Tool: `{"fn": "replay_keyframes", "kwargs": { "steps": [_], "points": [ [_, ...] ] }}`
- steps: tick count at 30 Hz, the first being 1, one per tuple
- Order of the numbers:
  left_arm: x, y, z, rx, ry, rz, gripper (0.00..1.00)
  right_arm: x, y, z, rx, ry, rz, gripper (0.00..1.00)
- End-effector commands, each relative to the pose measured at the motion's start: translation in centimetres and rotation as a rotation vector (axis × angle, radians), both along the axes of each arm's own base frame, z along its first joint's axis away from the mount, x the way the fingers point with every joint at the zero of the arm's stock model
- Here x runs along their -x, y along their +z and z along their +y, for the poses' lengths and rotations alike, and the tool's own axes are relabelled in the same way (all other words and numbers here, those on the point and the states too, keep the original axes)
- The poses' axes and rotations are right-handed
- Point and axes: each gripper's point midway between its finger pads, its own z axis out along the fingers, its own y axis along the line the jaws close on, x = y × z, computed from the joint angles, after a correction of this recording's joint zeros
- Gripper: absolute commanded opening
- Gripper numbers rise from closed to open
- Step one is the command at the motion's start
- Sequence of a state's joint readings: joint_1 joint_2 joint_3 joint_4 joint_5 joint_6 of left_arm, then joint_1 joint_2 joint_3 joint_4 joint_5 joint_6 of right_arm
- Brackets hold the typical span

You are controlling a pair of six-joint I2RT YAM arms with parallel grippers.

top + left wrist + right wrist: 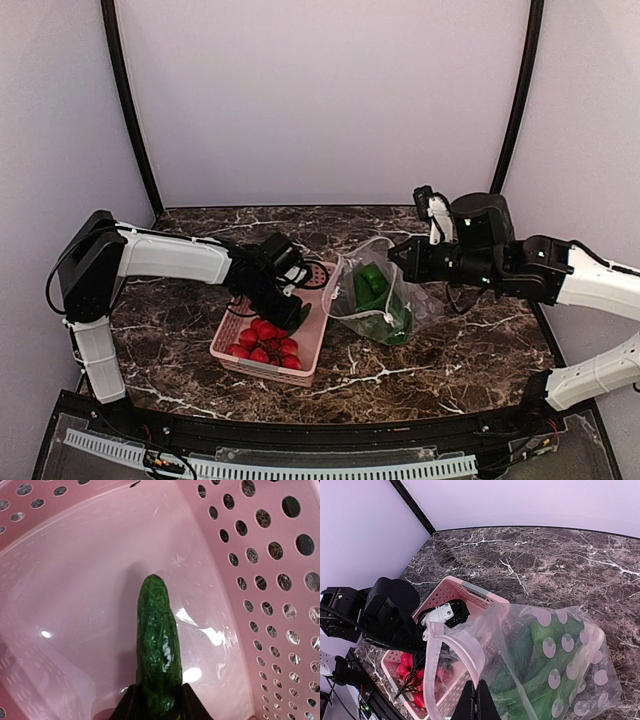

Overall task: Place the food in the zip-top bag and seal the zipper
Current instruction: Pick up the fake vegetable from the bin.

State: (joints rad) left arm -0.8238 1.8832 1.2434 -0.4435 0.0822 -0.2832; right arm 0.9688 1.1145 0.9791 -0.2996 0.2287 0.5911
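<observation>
The left fingers (125, 707) are down inside the pink basket (265, 370), pressed against both sides of a dark green cucumber (159, 630) at its near end. The cucumber points away from them over the basket's bare floor; whether it is lifted or resting there I cannot tell. Red toy pieces (265, 340) fill the basket's near end. Just right of the basket, the clear bag (425, 305) with pale oval prints lies on the marble counter (450, 360), with green food (372, 285) already in it. The right fingers (469, 702) are closed, pinching the bag's film at its mouth and holding that edge up off the counter. The pinkish zipper (465, 647) curves in an open loop facing the basket, so the mouth is unsealed.
</observation>
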Motion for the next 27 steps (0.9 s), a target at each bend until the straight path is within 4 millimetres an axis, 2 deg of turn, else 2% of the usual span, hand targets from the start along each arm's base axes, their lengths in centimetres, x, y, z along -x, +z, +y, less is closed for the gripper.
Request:
{"fn": "replay_keyframes", "kwargs": {
  "steps": [1, 4, 6, 8, 14, 15, 18, 27],
  "points": [
    [-1.0, 1.3, 1.4, -0.048, 0.09, -0.052, 0.25, 0.0, 0.8, -0.7, -0.038, -0.021, -0.011, 0.0],
    [-2.1, 3.9, 1.1, 0.012, 0.144, -0.12, 0.24, 0.0, 1.0, -1.1, -0.043, -0.029, -0.019, 0.0],
    [-2.7, 6.2, 0.7, 0.074, 0.171, -0.172, 0.23, 0.1, 1.1, -1.1, -0.045, -0.03, -0.021, 0.0],
    [-3.2, 9.3, 0.4, 0.155, 0.19, -0.234, 0.23, 0.0, 1.2, -1.1, -0.046, -0.028, -0.022, 0.0],
    [-3.4, 15.5, 0.6, 0.325, 0.221, -0.368, 0.22, -0.1, 0.9, -0.8, -0.042, -0.022, -0.017, 0.0],
    [-3.4, 15.8, 0.7, 0.338, 0.223, -0.385, 0.22, -0.1, 0.9, -0.7, -0.043, -0.022, -0.016, 0.0],
    [-3.1, 18.5, 1.3, 0.404, 0.224, -0.451, 0.22, -0.1, 0.8, -0.5, -0.044, -0.02, -0.013, 0.0],
    [-1.7, 22.3, 2.5, 0.511, 0.213, -0.528, 0.22, -0.4, 1.0, 0.4, -0.04, 0.0, -0.014, 0.0]
  ]
}}
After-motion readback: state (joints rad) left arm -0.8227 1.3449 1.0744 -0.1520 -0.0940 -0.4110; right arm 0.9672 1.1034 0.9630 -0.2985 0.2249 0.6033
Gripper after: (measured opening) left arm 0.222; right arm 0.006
